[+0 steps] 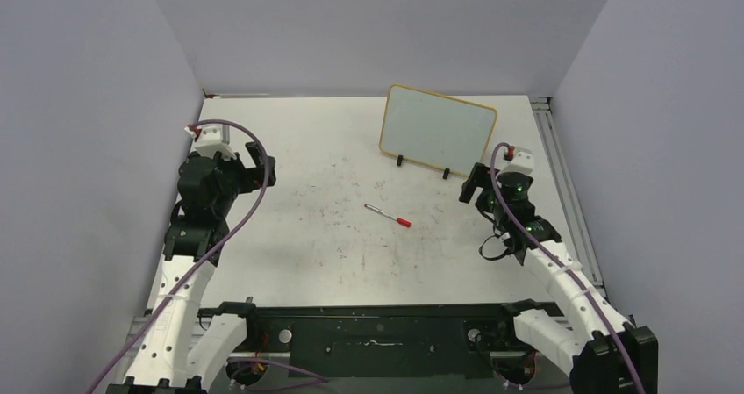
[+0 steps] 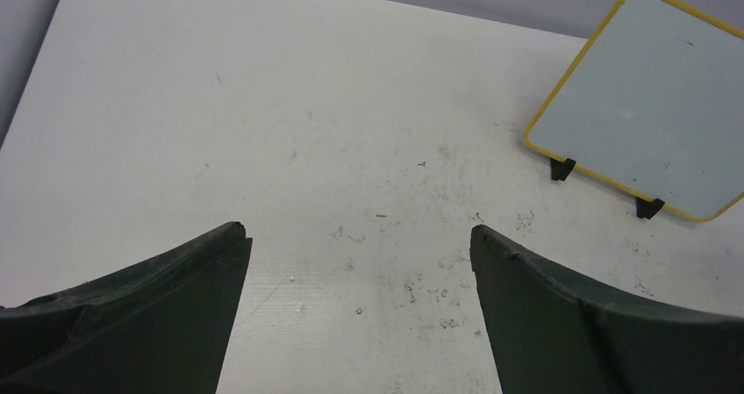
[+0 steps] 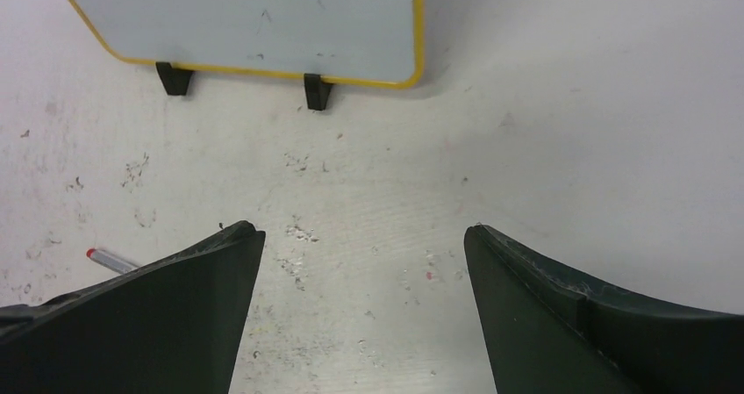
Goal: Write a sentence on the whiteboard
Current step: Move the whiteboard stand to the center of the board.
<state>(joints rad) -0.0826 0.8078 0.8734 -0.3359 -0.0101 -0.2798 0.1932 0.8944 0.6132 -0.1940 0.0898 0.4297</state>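
1. Whiteboard (image 1: 436, 129), top view: it stands on its feet at the back of the table (image 1: 298, 254), just right of centre, with a blank face. The marker (image 1: 389, 216) lies flat mid-table, near the board but apart from it. The left gripper (image 1: 261, 168) and right gripper (image 1: 475, 183) both hover and hold nothing.
2. Left wrist: jaws are spread wide with only bare tabletop between them. The board (image 2: 649, 104) sits upper right with both black feet (image 2: 562, 168) showing. No marker in this frame.
3. Right wrist: jaws are spread wide and empty. The board (image 3: 254, 17) is dead ahead, and the marker's end (image 3: 110, 258) peeks out beside the finger at frame left.
4. My read: you're at the pickup step, with writing not started. The right arm looks closer, so swing it over the marker, line the jaws across the barrel, drop and pinch. I can't tell whether it's capped, so check before you go to the board.
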